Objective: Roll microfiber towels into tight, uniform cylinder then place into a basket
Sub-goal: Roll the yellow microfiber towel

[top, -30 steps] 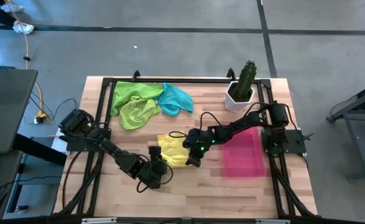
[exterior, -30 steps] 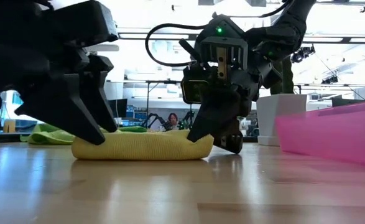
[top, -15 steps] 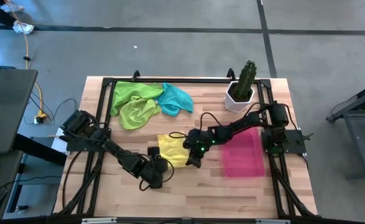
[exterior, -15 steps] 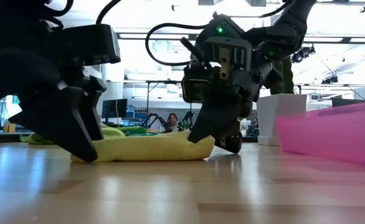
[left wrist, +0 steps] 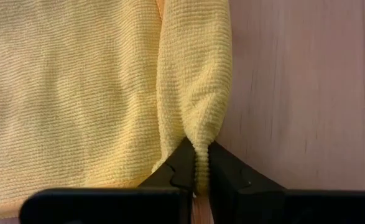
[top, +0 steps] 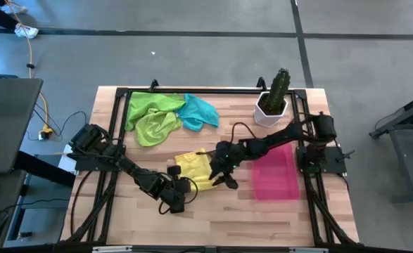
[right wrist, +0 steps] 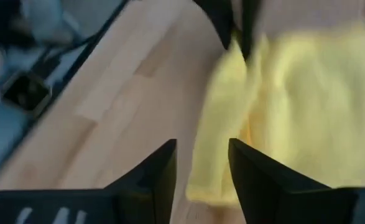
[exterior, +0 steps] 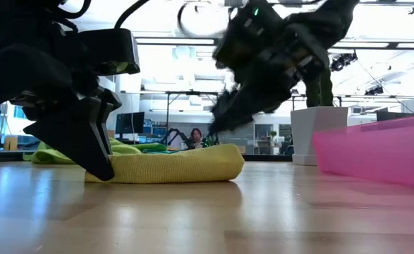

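**Left gripper pinches the yellow towel, right gripper is off it**

The yellow towel [top: 195, 171] lies near the middle of the table [top: 262, 218], a bit toward the front edge. It is partly rolled. In the low view it is a low fat bundle [exterior: 171, 166] lying flat on the wood.

The left gripper [left wrist: 196, 177] sits at the towel's front edge, w/ its fingers squeezed tight on a fold of the cloth. The fold runs straight away from the fingers, toward the right side of the table.

The right gripper [right wrist: 201, 177] is up in the air, over the towel's right end, not touching it. Its fingers are apart w/ nothing between them.

So the left arm is the one holding on. The right one is just beside the cloth and free. The roll's long way goes left to right, I think, so rolling on likely means pushing toward the back edge.

The basket [top: 275, 173] lies near the right edge, empty, right of the yellow towel. Two green towels [top: 152, 116] and a teal towel [top: 200, 112] wait in a heap by the back left corner. A cactus pot [top: 271, 105] stands at the back, near the right corner.
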`<state>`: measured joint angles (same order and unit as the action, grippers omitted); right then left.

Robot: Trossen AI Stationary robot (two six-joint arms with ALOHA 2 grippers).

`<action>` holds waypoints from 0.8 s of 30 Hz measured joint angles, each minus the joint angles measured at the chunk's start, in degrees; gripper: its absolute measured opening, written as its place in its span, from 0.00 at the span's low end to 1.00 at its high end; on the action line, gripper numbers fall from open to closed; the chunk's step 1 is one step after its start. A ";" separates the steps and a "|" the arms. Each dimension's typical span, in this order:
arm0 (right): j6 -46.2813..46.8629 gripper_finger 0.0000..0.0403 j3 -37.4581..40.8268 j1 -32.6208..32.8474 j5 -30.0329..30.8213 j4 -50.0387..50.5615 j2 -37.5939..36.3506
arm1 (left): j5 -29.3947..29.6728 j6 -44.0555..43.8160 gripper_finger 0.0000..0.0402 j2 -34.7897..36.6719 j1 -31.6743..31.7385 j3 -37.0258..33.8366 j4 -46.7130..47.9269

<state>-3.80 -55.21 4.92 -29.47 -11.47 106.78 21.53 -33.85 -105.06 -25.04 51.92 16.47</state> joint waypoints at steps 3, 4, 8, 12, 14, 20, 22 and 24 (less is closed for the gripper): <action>-13.60 0.35 -0.12 3.95 5.65 -0.30 -0.83 | -0.13 -0.61 0.04 0.00 0.00 0.00 0.08; -17.39 0.35 -0.11 5.36 8.50 0.21 -0.82 | -0.25 -1.10 0.04 0.00 0.00 0.00 0.07; -24.28 0.35 -0.10 9.91 22.33 0.40 0.32 | -0.37 -1.85 0.03 0.00 0.00 -0.07 0.00; -24.67 0.35 -0.10 12.70 27.62 0.35 0.63 | -0.49 -2.03 0.03 0.00 0.06 -0.07 -0.01; -24.60 0.35 -0.11 13.44 27.65 0.39 0.63 | -0.54 -2.01 0.03 0.00 0.07 -0.07 -0.03; -24.75 0.35 -0.13 13.35 33.34 0.45 0.75 | -0.50 -3.46 0.04 0.00 0.26 -0.11 -0.22; -24.75 0.35 -0.16 12.95 33.75 0.48 1.23 | -0.54 -4.05 0.04 0.00 0.31 -0.11 -0.24; -24.74 0.35 -0.17 12.64 32.56 0.41 2.11 | -0.61 -4.54 0.04 0.21 0.32 -0.16 -0.24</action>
<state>-28.55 -55.39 17.56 3.09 -11.06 108.90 20.93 -38.39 -104.84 -24.72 51.76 16.23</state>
